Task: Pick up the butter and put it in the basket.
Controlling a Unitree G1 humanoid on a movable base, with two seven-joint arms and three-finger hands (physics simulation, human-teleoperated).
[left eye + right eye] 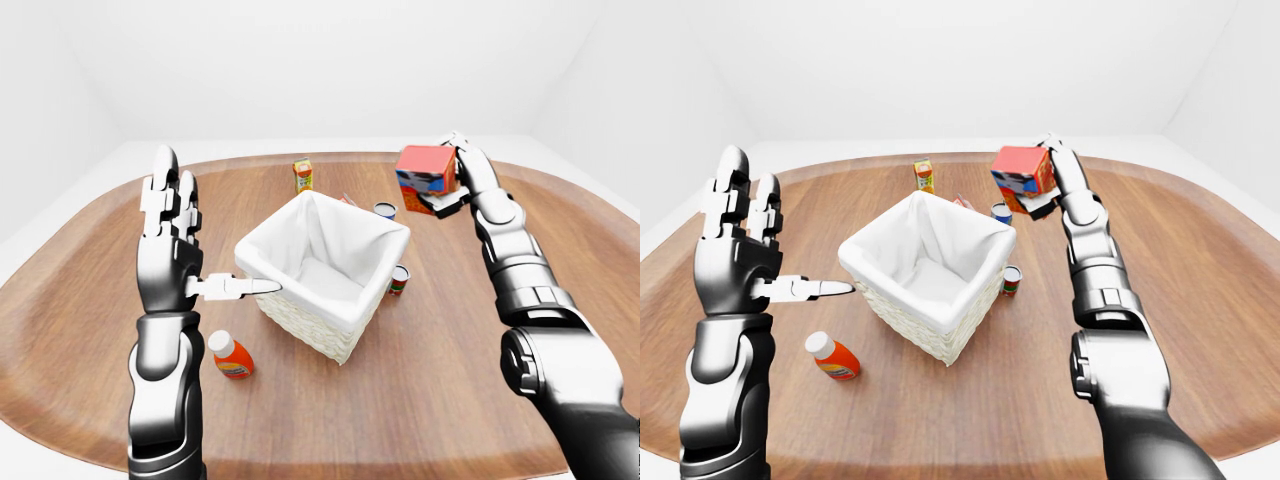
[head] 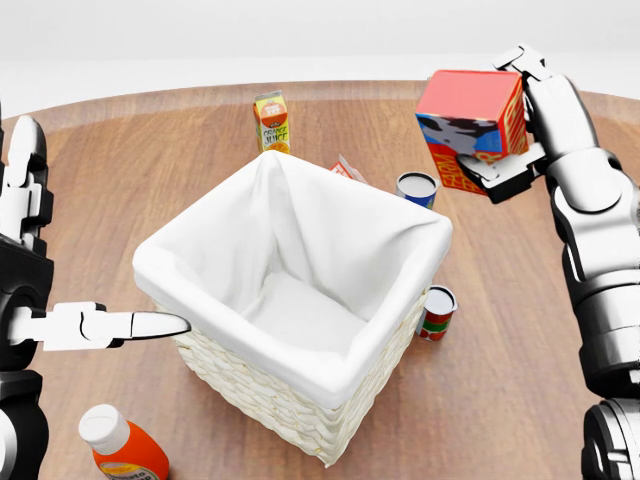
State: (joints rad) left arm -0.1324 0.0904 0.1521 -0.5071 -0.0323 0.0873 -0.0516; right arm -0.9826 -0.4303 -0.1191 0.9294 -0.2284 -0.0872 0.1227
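I hold one butter box [image 2: 470,115], red with a cow-patch panel, in my right hand [image 2: 520,130], its fingers wrapped around the carton's right side and underside, raised above the table and up and to the right of the basket's far corner in the head view. One wicker basket [image 2: 300,400] with a white cloth liner stands mid-table, nothing visible inside it. My left hand [image 1: 172,235] is up beside the basket's left side, fingers spread straight and thumb pointing toward the rim, gripping nothing.

Around the basket I count two cans, one juice carton and one bottle. A blue-banded can [image 2: 416,187] sits just beyond the far corner; a red-and-green can [image 2: 437,312] stands against the basket's right wall, partly hidden by it. The orange juice carton [image 2: 271,121] stands upright, apart, toward the top of the head view. The orange bottle with a white cap [image 2: 120,445] lies tilted at lower left, cut off by the head view's bottom edge. A small red-and-white packet [image 2: 347,170] pokes out behind the basket's rim; I cannot tell what it is.

Everything rests on a rounded wooden table [image 1: 420,400] in a plain white room [image 1: 320,70].
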